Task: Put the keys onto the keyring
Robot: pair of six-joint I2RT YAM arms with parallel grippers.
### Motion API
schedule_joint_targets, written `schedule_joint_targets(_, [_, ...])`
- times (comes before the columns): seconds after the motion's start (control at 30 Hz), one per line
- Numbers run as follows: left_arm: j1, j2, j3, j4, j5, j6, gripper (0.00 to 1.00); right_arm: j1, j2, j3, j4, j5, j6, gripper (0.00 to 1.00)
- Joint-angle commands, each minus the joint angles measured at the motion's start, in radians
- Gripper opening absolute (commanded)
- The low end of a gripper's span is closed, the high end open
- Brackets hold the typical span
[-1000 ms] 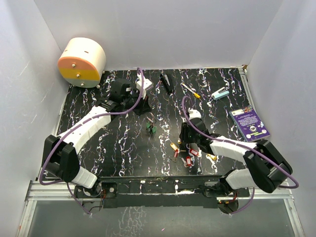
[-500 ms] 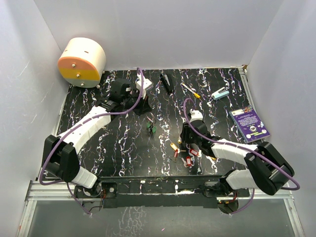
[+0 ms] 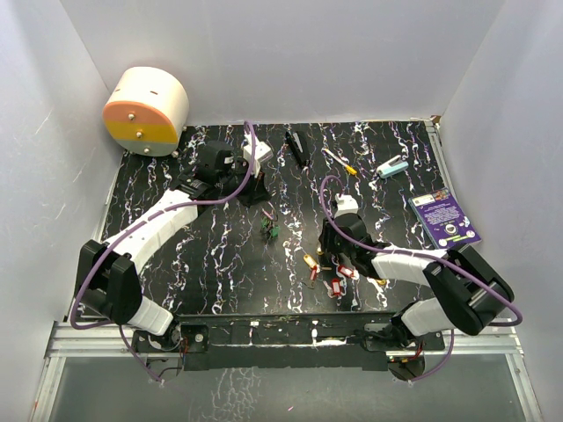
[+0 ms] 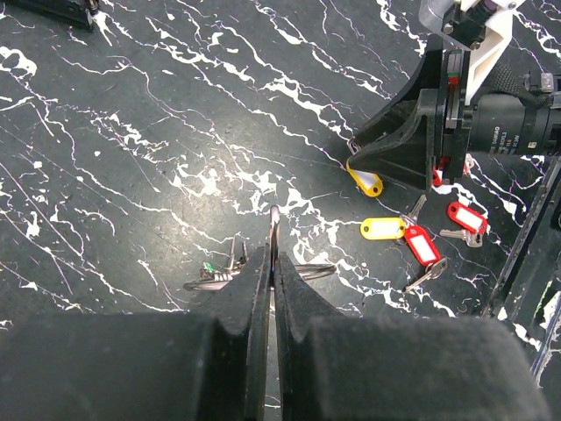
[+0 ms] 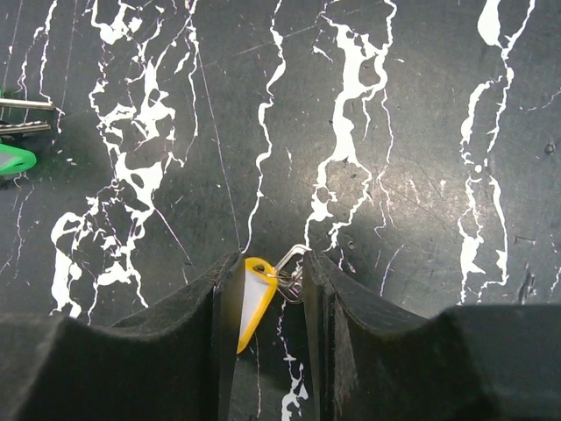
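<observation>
One yellow-tagged key (image 5: 253,303) between the right pincer (image 5: 270,303) fingers; keyring (image 4: 279,263) in left pincer (image 4: 270,272)

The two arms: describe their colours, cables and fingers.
Both arms, left and right, have white link shells, black joints and bases, and a purple cable looping along each. The fingers are thick, matte black blocks with flat inner faces.

Black marbled counter (image 3: 176,264) w/ scattered bits.
Keys (image 3: 332,274) near front-center, keyring (image 3: 267,225) mid, screwdriver (image 3: 339,162) and black tool (image 3: 296,148) at back, purple card (image 3: 445,220) right.
</observation>
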Motion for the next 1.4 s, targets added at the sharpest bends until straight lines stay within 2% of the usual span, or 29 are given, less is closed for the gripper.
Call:
schedule_joint_targets(0.0, [0.011,-0.038,-0.003,0.032,0.037,-0.004,0.0,0.005,0.021,-0.009,0.115,0.01,-0.006,0.37])
schedule_joint_targets(0.13, [0.013,-0.037,-0.004,0.035,0.038,-0.007,0.0,0.006,0.023,-0.026,0.135,0.009,0.001,0.32])
schedule_joint_targets(0.2, [0.013,-0.035,-0.005,0.035,0.04,-0.007,0.0,0.007,0.022,-0.033,0.14,0.013,0.006,0.22])
schedule_joint_targets(0.27, [0.013,-0.034,-0.005,0.036,0.04,-0.008,0.0,0.006,0.024,-0.035,0.14,0.012,0.01,0.18])
schedule_joint_targets(0.63, [0.013,-0.036,-0.009,0.039,0.038,-0.009,0.0,0.016,0.043,-0.018,0.153,0.013,0.019,0.23])
schedule_joint_targets(0.87, [0.013,-0.035,-0.013,0.042,0.043,-0.009,0.0,0.018,0.055,-0.033,0.185,0.044,0.033,0.23])
schedule_joint_targets(1.1, [0.013,-0.037,-0.018,0.045,0.045,-0.008,0.0,0.02,0.105,-0.056,0.268,0.074,0.053,0.18])
schedule_joint_targets(1.23, [0.014,-0.037,-0.02,0.045,0.045,-0.009,0.0,0.022,0.117,-0.071,0.332,0.104,0.06,0.08])
schedule_joint_targets(1.37, [0.014,-0.035,-0.013,0.041,0.042,-0.007,0.0,0.028,0.074,-0.129,0.375,0.122,0.053,0.08])
